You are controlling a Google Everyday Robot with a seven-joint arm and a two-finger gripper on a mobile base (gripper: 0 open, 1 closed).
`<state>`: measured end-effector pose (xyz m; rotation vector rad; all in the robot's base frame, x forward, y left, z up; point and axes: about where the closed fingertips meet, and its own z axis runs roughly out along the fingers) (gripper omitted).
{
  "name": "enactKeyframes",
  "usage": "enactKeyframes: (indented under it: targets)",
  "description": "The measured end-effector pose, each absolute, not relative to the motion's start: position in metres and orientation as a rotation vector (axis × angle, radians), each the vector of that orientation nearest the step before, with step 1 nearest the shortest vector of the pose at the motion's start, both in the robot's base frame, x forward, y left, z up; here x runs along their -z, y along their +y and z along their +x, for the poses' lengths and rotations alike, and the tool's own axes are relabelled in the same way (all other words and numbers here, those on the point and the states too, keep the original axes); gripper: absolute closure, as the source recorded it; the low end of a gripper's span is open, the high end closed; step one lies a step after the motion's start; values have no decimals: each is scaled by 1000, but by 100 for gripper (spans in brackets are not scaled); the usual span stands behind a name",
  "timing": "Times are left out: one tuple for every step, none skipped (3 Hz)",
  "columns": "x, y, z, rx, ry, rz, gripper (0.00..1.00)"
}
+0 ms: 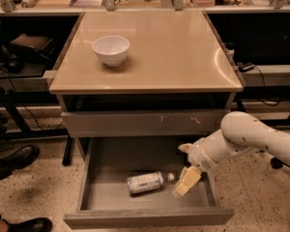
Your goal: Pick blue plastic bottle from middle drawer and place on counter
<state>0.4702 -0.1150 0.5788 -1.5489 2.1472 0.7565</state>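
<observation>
The blue plastic bottle [146, 182] lies on its side on the grey floor of the open middle drawer [106, 197], its white cap pointing right. My gripper [185, 182] hangs inside the drawer just right of the cap, a small gap from it, at the end of the white arm that reaches in from the right. The beige counter [174, 57] tops the cabinet above.
A white bowl [111, 49] stands on the counter's left side. A shut grey drawer front with scratch marks [145, 123] sits above the open drawer. A person's black shoes [12, 159] are on the floor at left. Cluttered benches stand behind and to both sides.
</observation>
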Motion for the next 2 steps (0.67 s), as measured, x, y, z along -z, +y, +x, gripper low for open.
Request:
enactKeyframes:
  targets:
    - [-579, -115, 470, -757, 2147, -1549, 0]
    - [-564, -100, 476, -749, 2174, -1462, 0]
